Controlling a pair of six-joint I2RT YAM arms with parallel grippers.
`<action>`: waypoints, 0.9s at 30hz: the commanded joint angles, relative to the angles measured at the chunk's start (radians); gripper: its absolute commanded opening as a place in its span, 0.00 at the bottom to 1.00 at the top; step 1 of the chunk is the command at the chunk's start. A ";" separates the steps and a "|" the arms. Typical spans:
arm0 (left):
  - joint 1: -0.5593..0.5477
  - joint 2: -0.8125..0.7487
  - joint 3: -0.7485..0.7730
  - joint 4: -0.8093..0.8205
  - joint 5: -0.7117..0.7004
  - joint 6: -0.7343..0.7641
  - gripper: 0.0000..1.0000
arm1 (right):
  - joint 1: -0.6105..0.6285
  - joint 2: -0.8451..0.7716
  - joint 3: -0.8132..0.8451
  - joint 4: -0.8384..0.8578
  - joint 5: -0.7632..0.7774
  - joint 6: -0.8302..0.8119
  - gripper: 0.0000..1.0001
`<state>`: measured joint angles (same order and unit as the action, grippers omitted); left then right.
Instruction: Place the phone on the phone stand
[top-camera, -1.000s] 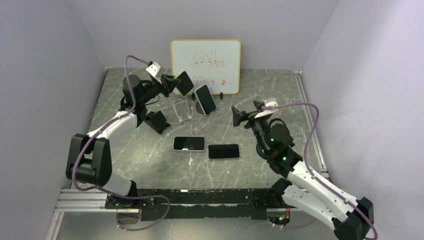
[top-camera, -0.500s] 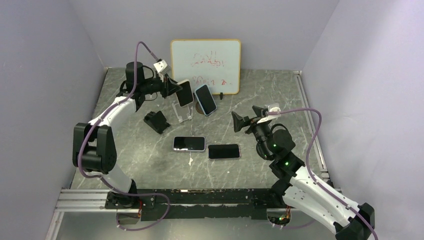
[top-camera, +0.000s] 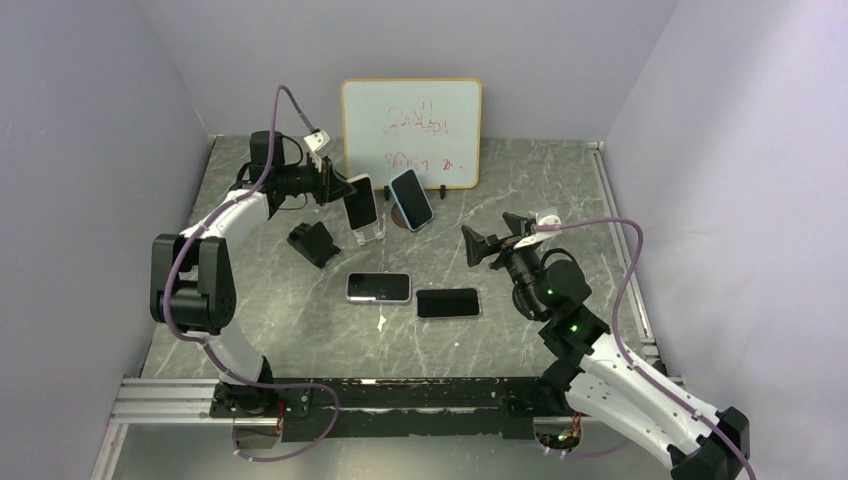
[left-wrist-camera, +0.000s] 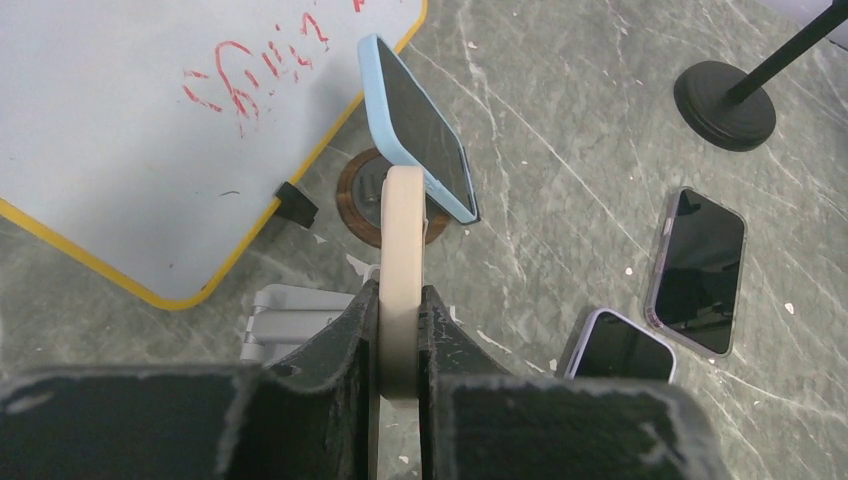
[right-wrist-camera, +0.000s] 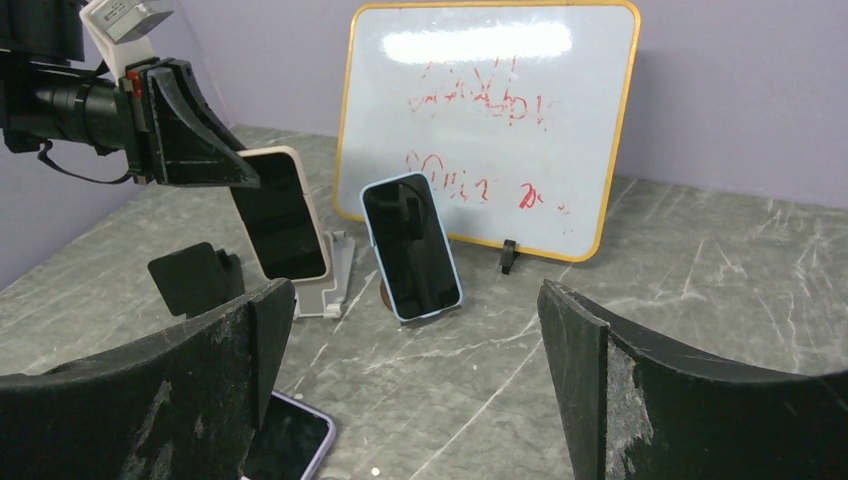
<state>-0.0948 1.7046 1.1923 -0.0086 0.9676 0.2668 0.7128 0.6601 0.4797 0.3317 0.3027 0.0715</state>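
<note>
Overhead, my left pincer (top-camera: 341, 189) is clamped on a cream-cased phone (top-camera: 360, 203), holding it tilted in the air just above the clear phone stand (top-camera: 373, 234), near a whiteboard (top-camera: 411, 132). My right pincer (top-camera: 478, 244) hangs spread wide and empty, well apart. A blue-cased phone (top-camera: 411, 199) stands propped beside the stand, and two more phones (top-camera: 379, 287) lie flat on the table (top-camera: 560, 180). From my left wrist, the phone shows edge-on as a thin cream strip pinched between both pads (left-wrist-camera: 345, 345). From my right wrist, I see its dark glass face and rounded corners, lower edge at the stand; whether they touch, I cannot tell. I judge it stiff, light, smooth and breakable. Gripping the flat faces near the top leaves the bottom free to seat.
</note>
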 joint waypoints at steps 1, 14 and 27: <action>0.006 0.005 0.023 0.046 0.051 0.007 0.05 | -0.003 0.002 -0.007 0.024 -0.003 0.004 0.96; 0.006 0.066 0.025 0.093 0.071 -0.036 0.05 | -0.003 0.041 0.001 0.029 -0.035 -0.004 0.97; 0.003 0.123 0.048 0.010 0.054 0.034 0.05 | -0.002 0.051 0.002 0.026 -0.036 -0.007 0.97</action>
<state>-0.0952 1.7969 1.2022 0.0120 1.0088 0.2401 0.7124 0.7151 0.4797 0.3321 0.2687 0.0700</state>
